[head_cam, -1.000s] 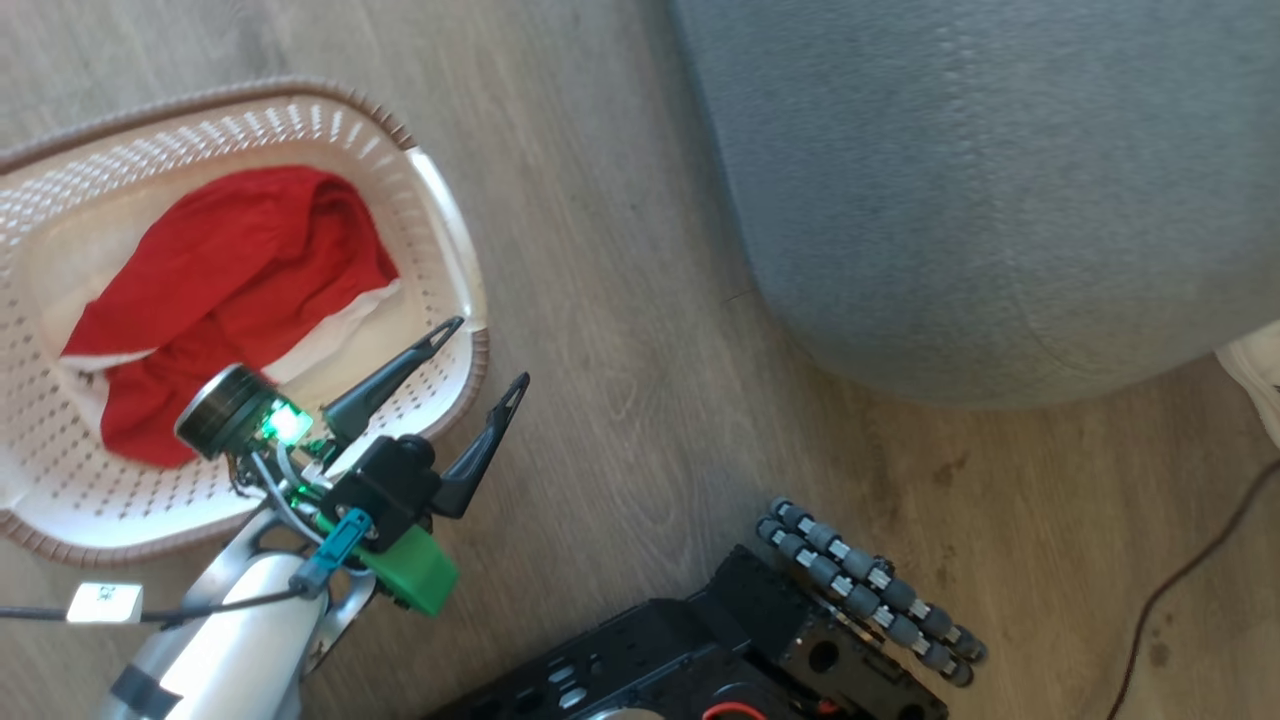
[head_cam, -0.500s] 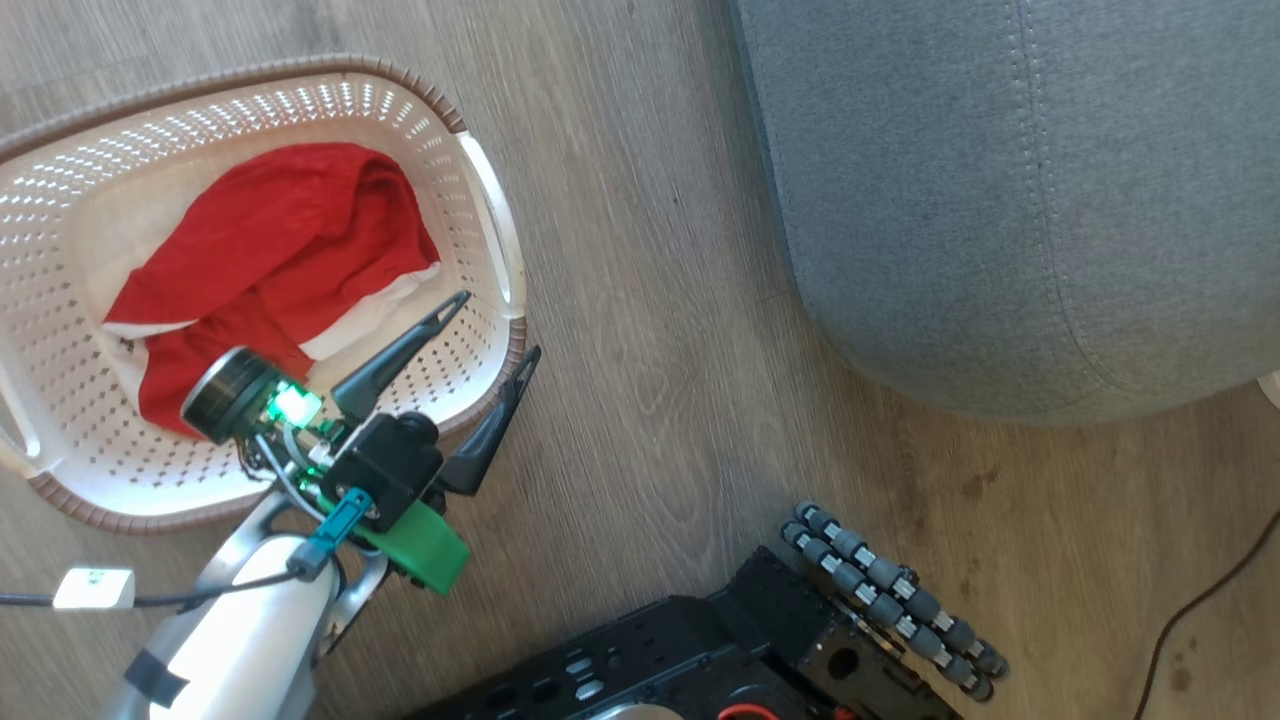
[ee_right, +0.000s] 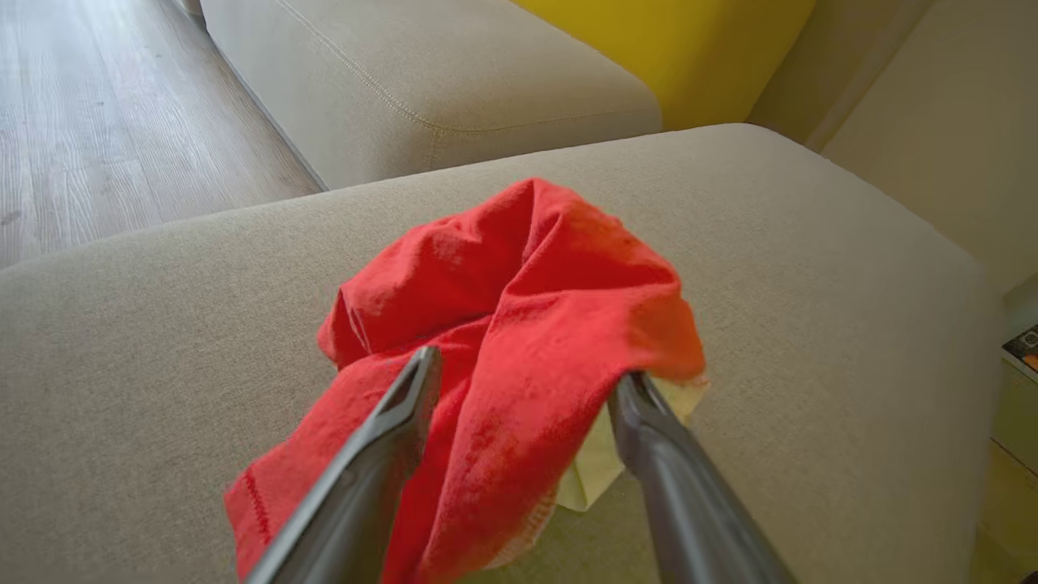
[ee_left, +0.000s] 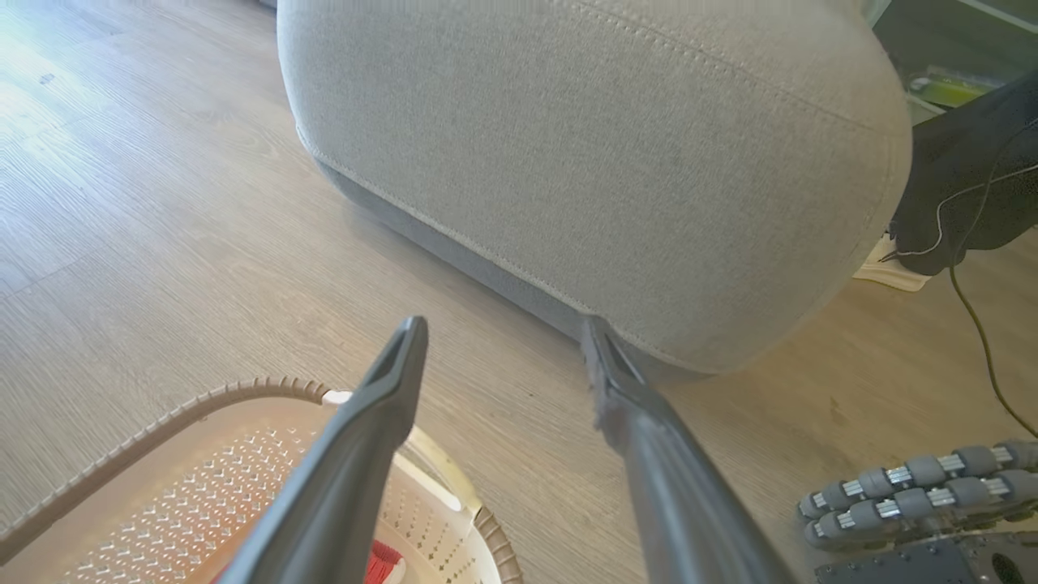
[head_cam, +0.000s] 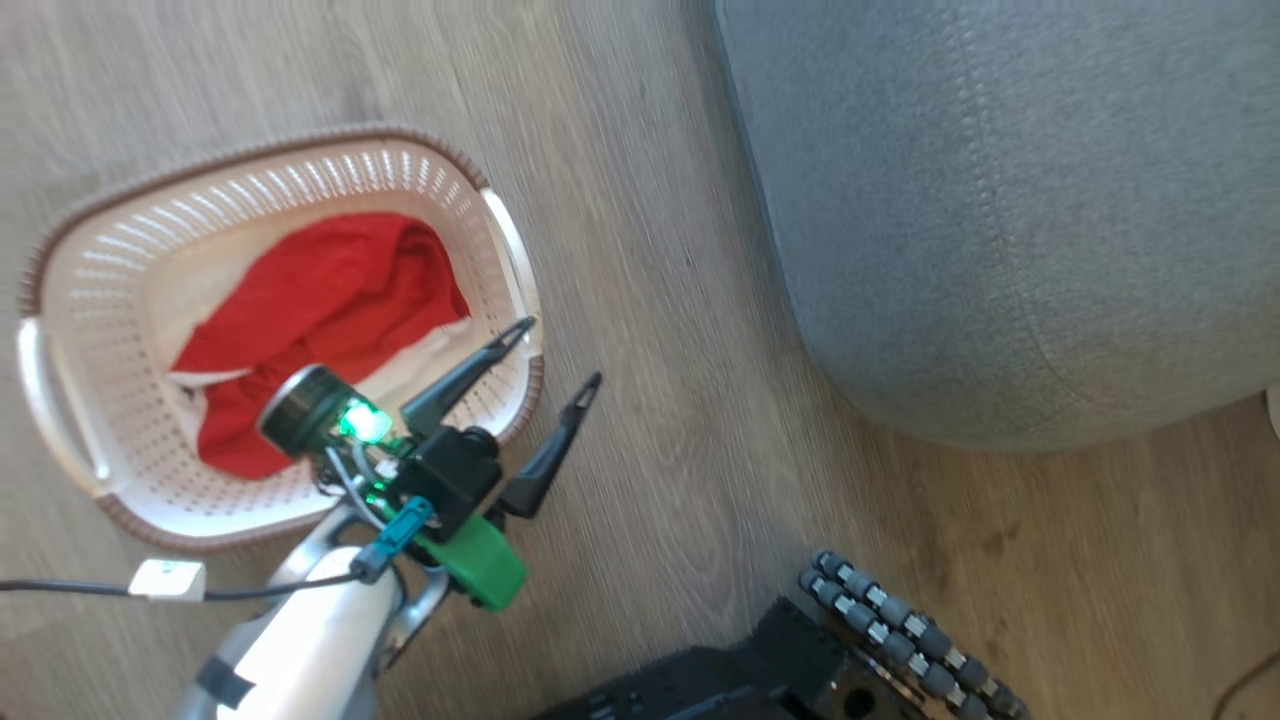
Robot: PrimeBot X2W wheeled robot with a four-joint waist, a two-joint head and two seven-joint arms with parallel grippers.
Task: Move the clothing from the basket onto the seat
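Left tool [head_cam: 563, 350], fingers apart, hangs over the basket [head_cam: 250, 150] rim; the white-edged red garment [head_cam: 330, 300] lies inside. Wood floor [head_cam: 650, 300] separates basket from seat [head_cam: 1000, 200]. Right tool [ee_right: 527, 367], fingers spread, straddles the thin red garment [ee_right: 519, 276] on the seat.

Seat [head_cam: 1000, 220] cropped, clothing [head_cam: 330, 300] partly behind left gripper [head_cam: 561, 350]

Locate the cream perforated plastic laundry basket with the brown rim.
The basket sits at the head view's left on the wood floor, left of the grey fabric seat, red clothing inside, the open left gripper over its right rim.
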